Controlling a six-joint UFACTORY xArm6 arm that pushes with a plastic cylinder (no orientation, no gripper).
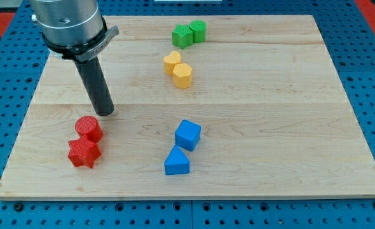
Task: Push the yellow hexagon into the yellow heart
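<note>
The yellow hexagon (183, 75) sits on the wooden board, touching the yellow heart (171, 61), which lies just up and to its left. My tip (105, 112) rests on the board at the view's left, far left of and below the yellow pair. It stands just above the red cylinder (88, 128), close to it; I cannot tell if they touch.
A red star (84, 152) touches the red cylinder from below. A blue cube (188, 135) and a blue triangle (177, 161) sit at bottom centre. A green star (182, 35) and a green cylinder (198, 30) sit at top centre. The board's (289, 95) edges drop to a blue pegboard.
</note>
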